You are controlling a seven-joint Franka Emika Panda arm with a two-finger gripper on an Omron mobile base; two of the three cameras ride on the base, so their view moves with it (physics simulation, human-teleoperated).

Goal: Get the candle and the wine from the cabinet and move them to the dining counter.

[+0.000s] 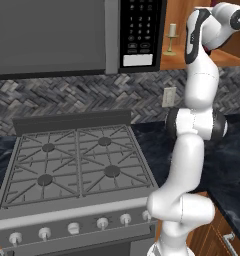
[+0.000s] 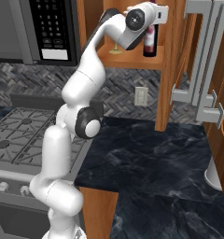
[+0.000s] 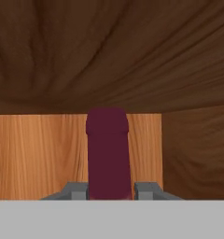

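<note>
**Dark red bottle neck sits between the jaws, inside the wall cabinet**

Nearest the hand camera, the dark red neck top of the small dark glass wine bottle (image 3: 107, 151) rises between the two small dark finger tips of the two-finger gripper (image 3: 108, 190), whose jaws press against it on either side, clenched on the neck. From the right base camera the wine bottle (image 2: 150, 43) stands upright on the shelf of the open orange-brown wooden wall cabinet (image 2: 170, 60), its red-pink label partly hidden by the white arm's wrist.

Glass of this kind is probably stiff, smooth and rather slippery, and a full bottle would be heavy for its size and breakable if dropped. A hold on the neck puts the weight below the grip, so the bottle may swing or slide down; a slow, level lift looks wise, keeping clear of the cabinet's side wall.

On the same shelf, well to the left, stands the small cream-white candle stick on a yellowish-brass holder (image 1: 172, 39), with thin stem and round flat base. It looks light and top-heavy, best taken low on the stem.
</note>
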